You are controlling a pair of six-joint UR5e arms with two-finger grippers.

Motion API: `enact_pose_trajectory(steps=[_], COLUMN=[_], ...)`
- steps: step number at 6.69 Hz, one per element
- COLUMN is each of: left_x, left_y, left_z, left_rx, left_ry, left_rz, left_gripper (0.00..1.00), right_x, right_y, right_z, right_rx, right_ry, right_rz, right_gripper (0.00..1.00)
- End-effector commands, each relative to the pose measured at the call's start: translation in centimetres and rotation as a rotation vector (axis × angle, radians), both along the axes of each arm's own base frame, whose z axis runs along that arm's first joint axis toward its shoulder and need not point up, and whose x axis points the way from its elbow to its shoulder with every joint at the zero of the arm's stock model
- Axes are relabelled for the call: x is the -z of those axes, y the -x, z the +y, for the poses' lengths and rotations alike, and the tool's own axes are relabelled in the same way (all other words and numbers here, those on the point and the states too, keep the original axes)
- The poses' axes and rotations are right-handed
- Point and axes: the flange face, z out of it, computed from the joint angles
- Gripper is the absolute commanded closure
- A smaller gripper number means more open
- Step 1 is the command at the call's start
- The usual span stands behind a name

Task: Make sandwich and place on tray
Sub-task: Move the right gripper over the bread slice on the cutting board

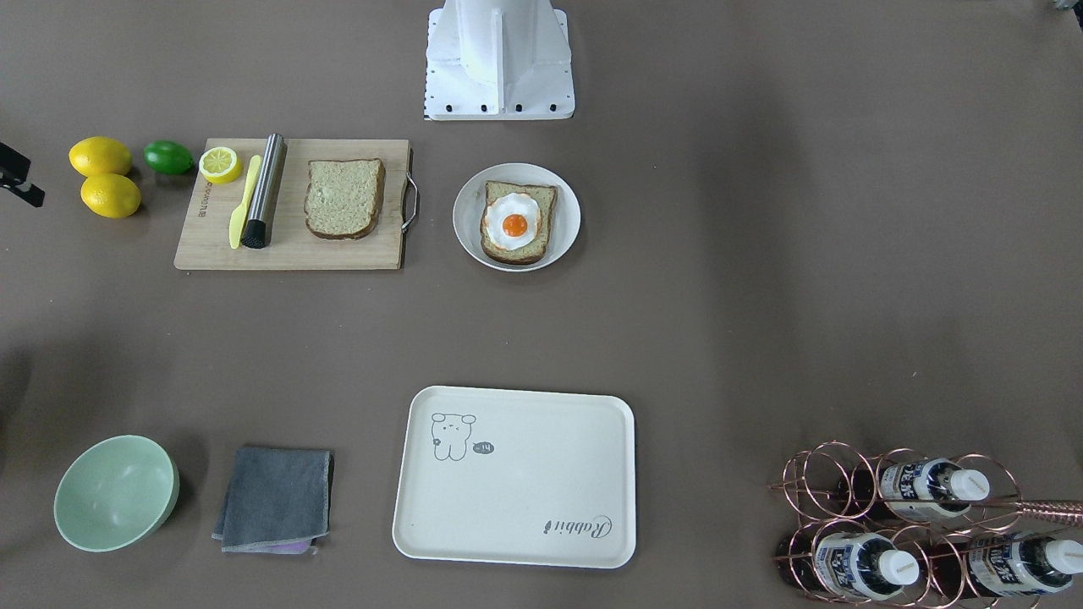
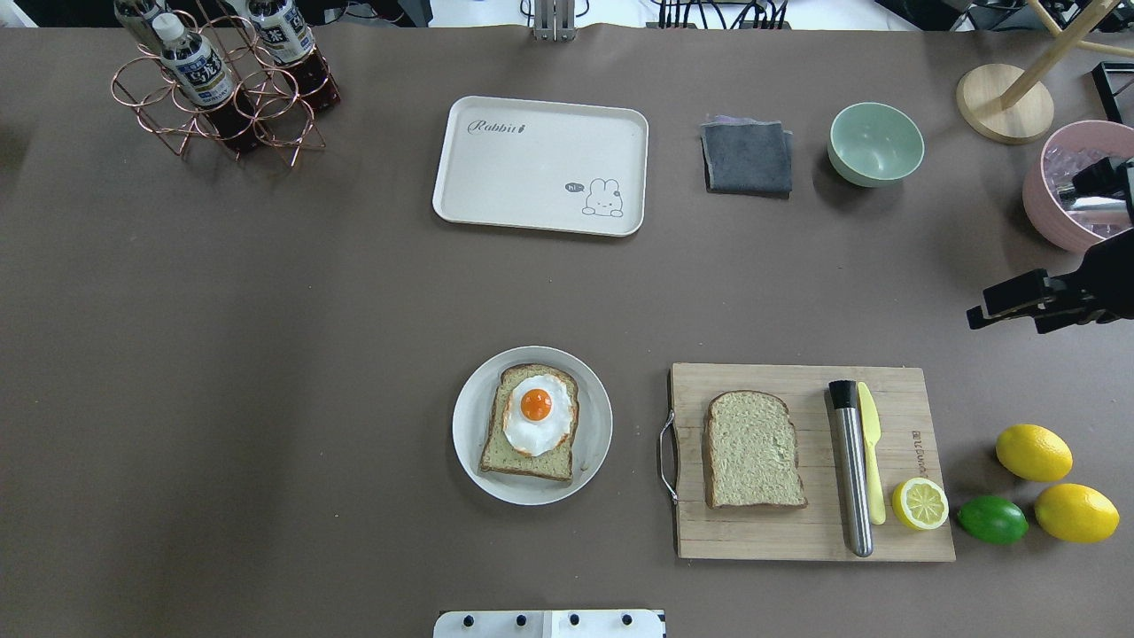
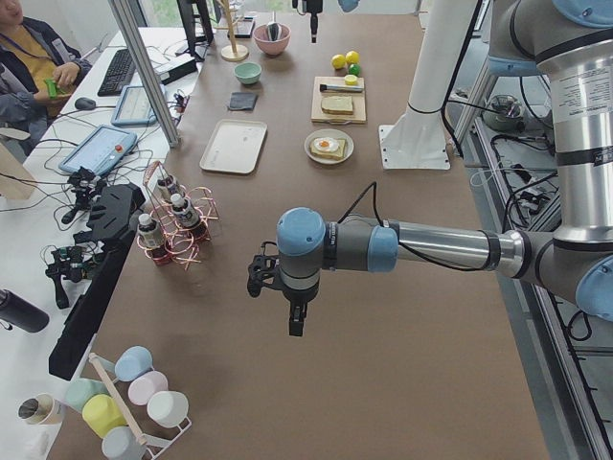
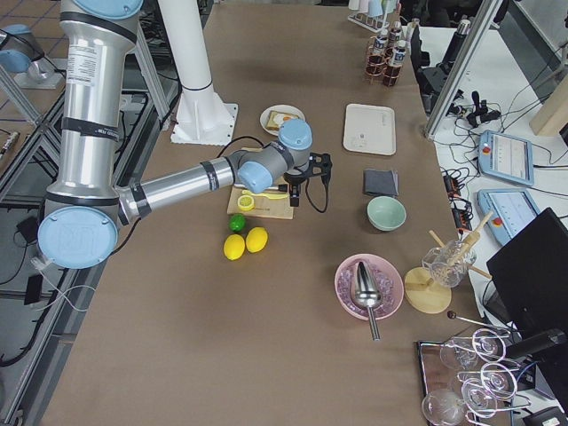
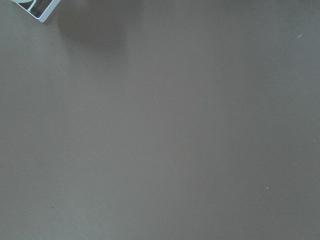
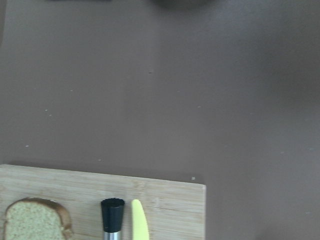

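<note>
Cream tray (image 1: 541, 516) up front. Beyond tray: egg-topped bread slice (image 1: 546, 203) on white plate (image 1: 467, 222), second slice (image 1: 343, 199) on bamboo board (image 1: 296, 249). Left gripper (image 3: 295, 321), right gripper (image 4: 295, 197): both holding nothing. Right one's open; whether the left is open or closed, honestly can't tell.

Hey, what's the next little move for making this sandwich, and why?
Probably swing the right gripper over the plain bread slice on the cutting board and lower toward it. The egg-topped slice on the plate has no top yet, and that gripper hovers close to the board's corner, the nearer arm.
</note>
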Motion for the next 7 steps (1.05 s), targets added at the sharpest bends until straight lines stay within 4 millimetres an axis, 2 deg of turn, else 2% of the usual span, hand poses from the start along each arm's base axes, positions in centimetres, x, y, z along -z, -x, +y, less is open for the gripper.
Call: enact_pose_trajectory(steps=[1,2,4,5,7], left_x=[0.1,0.2,0.3,0.5,0.6], left_y=[-0.1,-0.1,-0.1,-0.2,-0.2], left_z=[-0.2,-0.3,-0.5,-0.9,-1.0], left_rx=[0.001,0.001,-0.001,-0.002,-0.002], left_ry=[0.000,-0.003,-0.004,-0.008,-0.011], left_rz=[0.007,0.007,0.007,0.007,0.007], left_gripper=[0.03,0.03,0.03,0.03,0.02], right_x=[4.2,5.5,6.7,6.5,5.7], right_y=[9.0,13.3,18.2,19.9,20.2], right_z=[2.4,4.0,7.0,7.8,8.3], right_rx=[-0.036,-0.053,-0.060,-0.060,-0.053], right_ry=[0.058,0.072,0.083,0.068,0.070], right_rz=[-0.050,-0.043,-0.038,-0.024,-0.008], right_gripper=[0.01,0.02,0.11,0.15,0.17])
